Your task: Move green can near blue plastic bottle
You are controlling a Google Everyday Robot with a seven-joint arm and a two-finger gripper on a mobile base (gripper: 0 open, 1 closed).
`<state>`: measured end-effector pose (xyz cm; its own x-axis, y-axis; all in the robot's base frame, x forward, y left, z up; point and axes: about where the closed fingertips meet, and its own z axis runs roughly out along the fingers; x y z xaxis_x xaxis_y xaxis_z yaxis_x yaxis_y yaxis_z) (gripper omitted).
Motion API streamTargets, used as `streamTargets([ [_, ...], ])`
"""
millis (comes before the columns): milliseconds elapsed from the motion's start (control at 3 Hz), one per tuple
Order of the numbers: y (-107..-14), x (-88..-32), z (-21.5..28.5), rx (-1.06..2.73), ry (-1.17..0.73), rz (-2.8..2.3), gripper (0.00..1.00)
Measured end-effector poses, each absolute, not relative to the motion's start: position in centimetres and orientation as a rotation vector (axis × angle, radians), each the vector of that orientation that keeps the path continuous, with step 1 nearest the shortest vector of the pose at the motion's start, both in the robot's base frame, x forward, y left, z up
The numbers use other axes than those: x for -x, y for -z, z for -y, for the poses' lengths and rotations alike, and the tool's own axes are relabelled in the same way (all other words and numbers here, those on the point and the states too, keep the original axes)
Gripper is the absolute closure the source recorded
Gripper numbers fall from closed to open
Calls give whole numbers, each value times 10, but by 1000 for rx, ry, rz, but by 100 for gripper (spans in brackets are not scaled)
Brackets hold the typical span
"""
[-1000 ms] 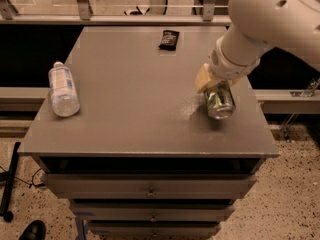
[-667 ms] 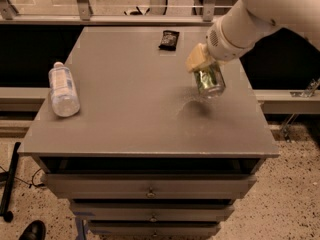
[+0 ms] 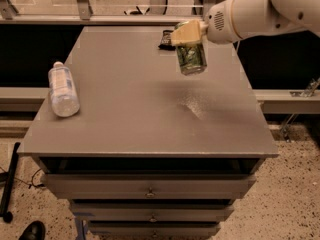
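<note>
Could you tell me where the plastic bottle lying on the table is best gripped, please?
Grip the blue plastic bottle across its middle from above: it lies on its side, cap toward the far edge. The hand holds the green can above the table, far right.

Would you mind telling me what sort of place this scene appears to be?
Probably a lab or office workspace: a grey drawer cabinet on speckled flooring. The gripper holds the green can above it, apart from the blue plastic bottle.

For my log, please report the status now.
Gripper shut on green can, held above table, right side. Blue plastic bottle lying far left. Small dark packet at back, not between them.
</note>
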<state>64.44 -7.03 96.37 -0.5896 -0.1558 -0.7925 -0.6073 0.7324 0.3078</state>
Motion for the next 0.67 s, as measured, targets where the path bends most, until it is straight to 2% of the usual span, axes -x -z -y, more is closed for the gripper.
streamTargets([
  [667,-983,-635,59,656,-764,-2020,100],
])
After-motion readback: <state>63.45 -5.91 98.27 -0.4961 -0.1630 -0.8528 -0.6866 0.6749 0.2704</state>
